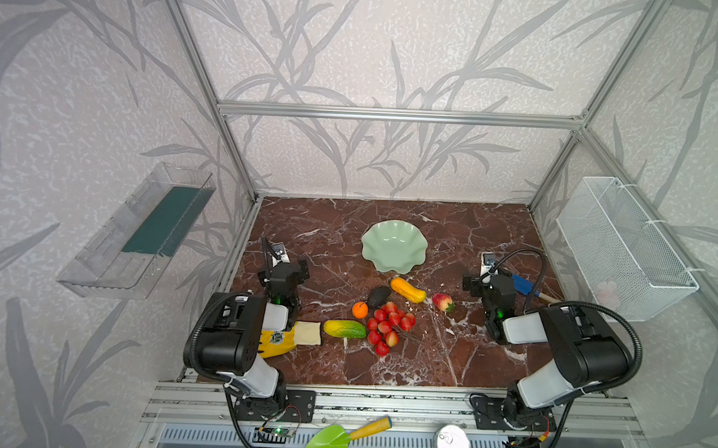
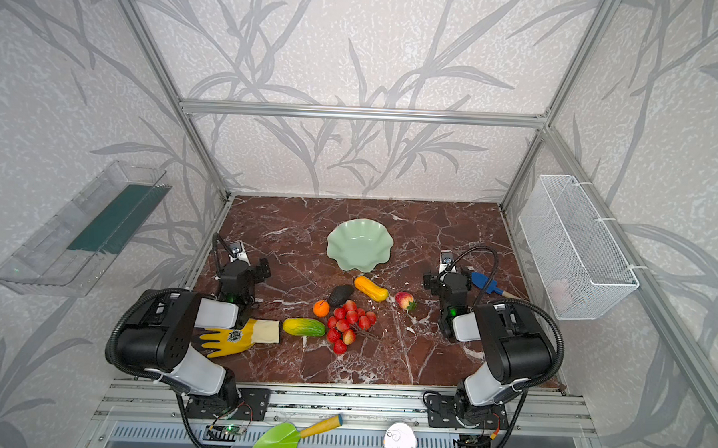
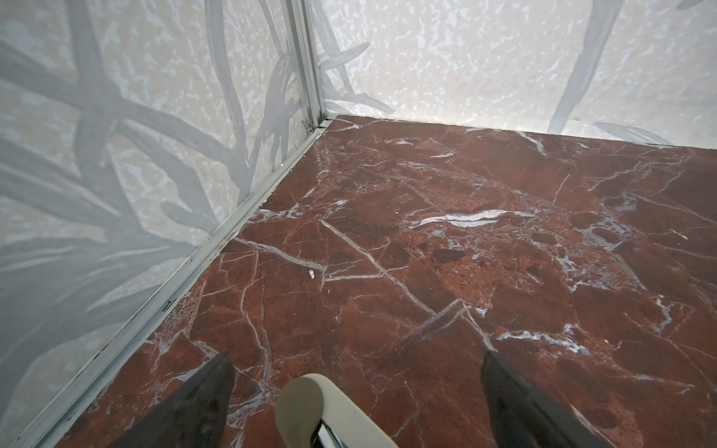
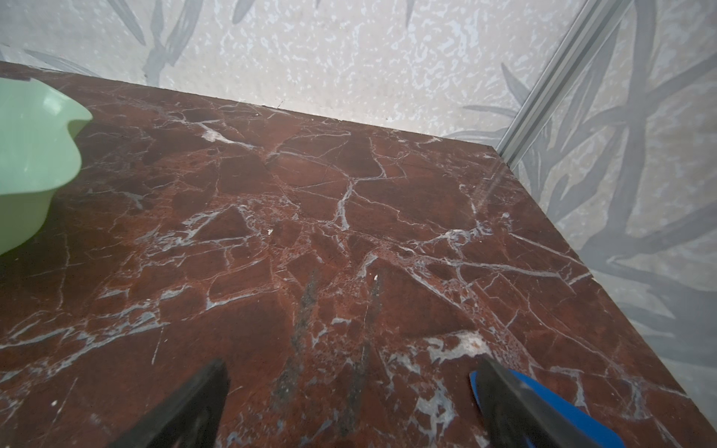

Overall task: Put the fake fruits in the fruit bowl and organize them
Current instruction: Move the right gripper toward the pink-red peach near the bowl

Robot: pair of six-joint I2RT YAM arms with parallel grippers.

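- The small glossy plastic fake fruits lie clustered on the red-brown marble tabletop (image 1: pixel 315 227) between the two arms, none in a bowl yet; neither wrist view shows them, so they sit inward of and behind where both sets of jaws point.
- The left gripper (image 3: pixel 357 360) has its jaws spread wide and empty over marble and a cream-coloured object; the right gripper (image 4: pixel 353 362) is likewise spread and empty, with a blue-bladed tool (image 4: pixel 551 399) just beside one finger.
- The red strawberry (image 1: pixel 442 302) is nearest the right gripper; probably that arm's first pick.
- The yellow-green oblong (image 1: pixel 344 329) lies crosswise, nearest the left arm; the orange-yellow oblong (image 1: pixel 407 290) lies diagonally, closest to the bowl.
- The dark avocado (image 1: pixel 378 296), small orange (image 1: pixel 360 310) and bunch of red berries (image 1: pixel 388 326) crowd together mid-table.
- The pale mint-green scalloped fruit bowl (image 1: pixel 393 247) is empty, beyond the fruits toward the back wall; the white wire basket (image 1: pixel 622 249) holds something pale that I cannot tell.
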